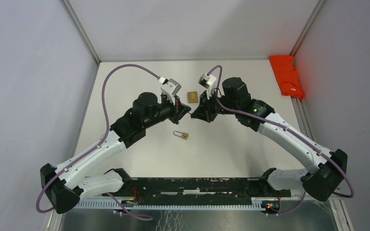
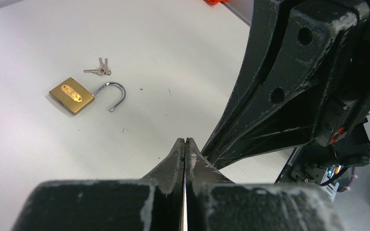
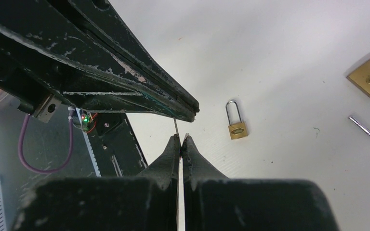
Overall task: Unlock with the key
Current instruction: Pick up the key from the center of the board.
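Above the middle of the white table [image 1: 231, 144] the two arms meet tip to tip. The left gripper [image 2: 185, 143] has its jaws pressed flat together, with nothing showing between them. The right gripper [image 3: 180, 139] is just below it, its jaws also squeezed tight, and a thin metal sliver [image 3: 175, 126] sticks up from between its tips toward the left one; it is too small to tell whether it is a key. A small padlock [image 3: 237, 128] lies flat on the table near the grippers, on the side of the arm bases, its shackle pushed in. A large padlock [image 2: 72, 95] lies flat on the far side of them, its shackle swung open. A small bunch of keys [image 2: 100, 69] lies just beside it, not touching it. A red cloth [image 1: 286, 76] lies at the far right edge of the table.
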`<state>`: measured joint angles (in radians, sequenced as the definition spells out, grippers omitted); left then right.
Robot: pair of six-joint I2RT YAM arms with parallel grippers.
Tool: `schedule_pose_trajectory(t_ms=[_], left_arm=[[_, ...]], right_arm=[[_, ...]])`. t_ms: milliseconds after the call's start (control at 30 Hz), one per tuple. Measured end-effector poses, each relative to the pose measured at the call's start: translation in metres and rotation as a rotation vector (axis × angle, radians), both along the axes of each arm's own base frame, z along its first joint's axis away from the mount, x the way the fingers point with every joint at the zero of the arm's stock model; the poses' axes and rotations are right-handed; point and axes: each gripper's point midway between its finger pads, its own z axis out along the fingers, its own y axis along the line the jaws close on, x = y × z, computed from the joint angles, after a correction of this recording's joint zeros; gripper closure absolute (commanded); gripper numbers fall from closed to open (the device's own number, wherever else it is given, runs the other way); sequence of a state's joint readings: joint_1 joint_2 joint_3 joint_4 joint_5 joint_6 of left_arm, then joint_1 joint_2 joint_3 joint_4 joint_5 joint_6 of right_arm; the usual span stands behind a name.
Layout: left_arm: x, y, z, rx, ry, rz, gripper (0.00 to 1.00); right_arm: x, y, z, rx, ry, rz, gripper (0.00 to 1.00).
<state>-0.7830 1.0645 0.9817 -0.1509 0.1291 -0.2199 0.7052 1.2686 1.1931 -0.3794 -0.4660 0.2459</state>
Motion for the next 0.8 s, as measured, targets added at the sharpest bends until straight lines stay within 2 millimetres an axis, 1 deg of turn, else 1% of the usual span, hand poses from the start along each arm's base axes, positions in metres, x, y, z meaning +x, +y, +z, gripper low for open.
schedule_pose_trajectory(t_ms=[200,233,333,400,500,633,700,800], left_arm=[[0.002,0.002,-0.005,0.011,0.005,0.015,0.98],[0.002,0.003,-0.005,0.012,0.005,0.020,0.96],[0.005,0.007,-0.006,0.029,0.011,0.049,0.86],[0.010,0.013,-0.010,0.070,0.034,0.090,0.84],[0.019,0.021,-0.015,0.150,0.077,0.156,0.83],[0.033,0.027,-0.021,0.251,0.126,0.227,0.82],[0.035,0.029,-0.035,0.302,0.159,0.239,0.82],[0.033,0.032,-0.066,0.389,0.227,0.239,0.79]], right_arm=[[0.001,-0.001,-0.001,-0.005,-0.004,-0.004,1.00],[0.001,-0.001,0.000,-0.006,-0.006,-0.006,1.00],[0.004,-0.004,0.002,-0.010,-0.023,-0.026,1.00],[0.007,-0.009,0.006,-0.004,-0.057,-0.054,1.00],[0.007,-0.022,0.010,0.006,-0.102,-0.102,1.00],[0.004,-0.049,0.004,-0.011,-0.153,-0.188,1.00],[0.004,-0.063,0.001,-0.027,-0.172,-0.239,1.00],[0.005,-0.082,-0.002,-0.052,-0.197,-0.312,1.00]])
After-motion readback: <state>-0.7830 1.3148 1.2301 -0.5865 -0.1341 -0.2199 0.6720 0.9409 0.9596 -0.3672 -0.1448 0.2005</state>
